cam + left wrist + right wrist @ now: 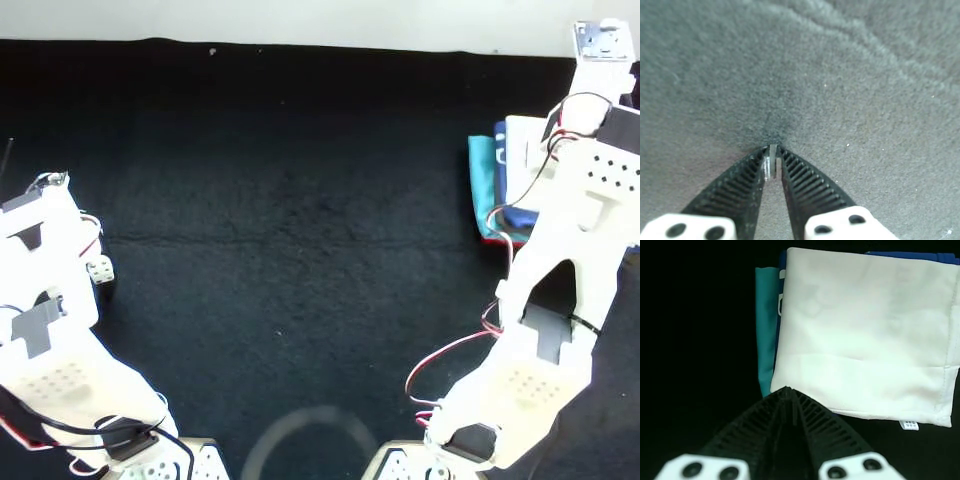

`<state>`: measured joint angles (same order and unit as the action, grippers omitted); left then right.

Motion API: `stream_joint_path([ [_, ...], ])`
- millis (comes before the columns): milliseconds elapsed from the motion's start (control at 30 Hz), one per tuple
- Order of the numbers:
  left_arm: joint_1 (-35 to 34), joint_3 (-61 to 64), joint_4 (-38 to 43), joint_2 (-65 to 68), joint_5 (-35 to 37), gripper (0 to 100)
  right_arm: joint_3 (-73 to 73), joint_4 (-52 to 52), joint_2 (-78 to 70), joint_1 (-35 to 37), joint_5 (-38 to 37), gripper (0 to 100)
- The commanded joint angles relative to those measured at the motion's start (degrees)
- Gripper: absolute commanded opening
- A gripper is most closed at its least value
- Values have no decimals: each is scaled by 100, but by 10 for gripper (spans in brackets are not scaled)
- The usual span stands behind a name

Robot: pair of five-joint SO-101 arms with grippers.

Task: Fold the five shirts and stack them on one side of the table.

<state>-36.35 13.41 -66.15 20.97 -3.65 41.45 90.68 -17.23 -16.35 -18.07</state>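
**At the Table's Right Side: Stack Placed, Both Grippers Empty**

On the black table cloth (280,200), the stack of shirts (482,185) sits at the right arm's side, as the task requires for finished pieces. The white shirt (865,335) lies on top. A blue shirt (920,256) and a teal shirt (766,330) show at its edges; the total count cannot be confirmed. The right gripper (786,390) hangs at the stack's near edge, jaws closed on nothing. The left gripper (772,150) rests on bare cloth, jaws closed and empty.
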Motion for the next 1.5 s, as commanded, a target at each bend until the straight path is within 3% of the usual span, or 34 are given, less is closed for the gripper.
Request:
stream_joint_path([
  [0, 75, 22, 114, 57, 0, 10, -145, -374, -101, 31, 26, 8],
  [333, 75, 22, 114, 57, 0, 10, -295, -242, -866, 13, 62, 8],
  [500, 31, 22, 70, -75, -26, 10, 558, 444, -435, 13, 70, 8],
  [700, -66, 31, -624, -1851, -35, 10, 1077, 1051, 884, 215, 598, 8],
  [833, -40, 400, -818, -3538, -149, 10, -224, 1051, 2220, 690, 721, 8],
  [1033, 620, 2088, -835, -5516, -1073, 13, -2932, 857, 4136, 1543, 1081, 8],
  [1167, 1095, 3240, -826, -6431, -1108, 13, -4673, 295, 5103, 1666, 1108, 8],
  [1467, 1174, 4998, -809, -8479, -1134, 12, -8602, -1297, 6738, 1534, 1116, 7],
])
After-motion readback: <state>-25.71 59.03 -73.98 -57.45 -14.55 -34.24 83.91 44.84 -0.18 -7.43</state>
